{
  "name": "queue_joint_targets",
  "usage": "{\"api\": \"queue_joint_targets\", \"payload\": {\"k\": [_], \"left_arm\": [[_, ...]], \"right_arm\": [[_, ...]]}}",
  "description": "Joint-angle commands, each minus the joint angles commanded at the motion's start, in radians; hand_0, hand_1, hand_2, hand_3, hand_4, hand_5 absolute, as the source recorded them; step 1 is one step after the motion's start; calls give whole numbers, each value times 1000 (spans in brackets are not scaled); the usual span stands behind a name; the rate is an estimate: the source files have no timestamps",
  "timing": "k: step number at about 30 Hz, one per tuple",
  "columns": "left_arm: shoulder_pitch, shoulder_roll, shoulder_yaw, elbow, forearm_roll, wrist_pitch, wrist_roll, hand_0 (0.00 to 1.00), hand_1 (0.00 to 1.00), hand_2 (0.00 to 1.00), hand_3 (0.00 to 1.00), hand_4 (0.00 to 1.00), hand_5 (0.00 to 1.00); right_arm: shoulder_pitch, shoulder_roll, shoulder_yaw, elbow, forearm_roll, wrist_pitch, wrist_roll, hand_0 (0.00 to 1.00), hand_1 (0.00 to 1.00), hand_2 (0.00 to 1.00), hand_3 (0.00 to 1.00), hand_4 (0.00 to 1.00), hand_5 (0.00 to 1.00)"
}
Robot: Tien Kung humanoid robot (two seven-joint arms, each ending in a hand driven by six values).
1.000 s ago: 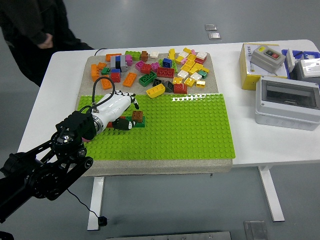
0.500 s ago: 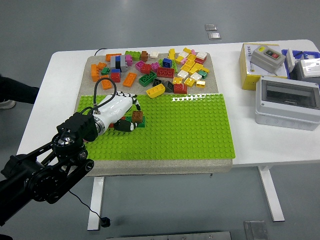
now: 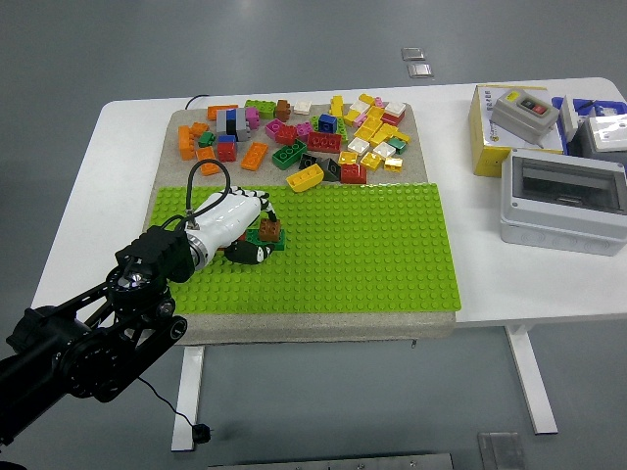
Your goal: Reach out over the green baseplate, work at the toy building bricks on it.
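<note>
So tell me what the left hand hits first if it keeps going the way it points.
The left hand points right and slightly away over the baseplate. The small brick stack sits right at its fingertips, so it would meet that first; whether they already touch, I cannot tell.

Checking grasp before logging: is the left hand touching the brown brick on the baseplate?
Cannot tell. In the head view the left hand overlaps the brown brick, hiding any contact or gap.

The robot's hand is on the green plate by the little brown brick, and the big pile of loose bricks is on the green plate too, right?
Not quite. The head view shows the left hand on the green baseplate beside the brown brick, but the pile of loose bricks lies on the beige mat behind the baseplate.
</note>
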Motion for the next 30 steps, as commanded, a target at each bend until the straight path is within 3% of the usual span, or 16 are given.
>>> {"api": "queue_joint_targets", "payload": {"k": [20,30], "left_arm": [[8,-7,-18,-2,3,2,1,998,951,974,649,707,319],[28,-24,-26,2,0,5,3,998,951,974,645,707,320]], "right_arm": [[-1,1,-3,0,3,-1,1,694,610,568,690,372,870],[-2,1,-8,0,11,-2,2,694,609,568,690,373,871]]}}
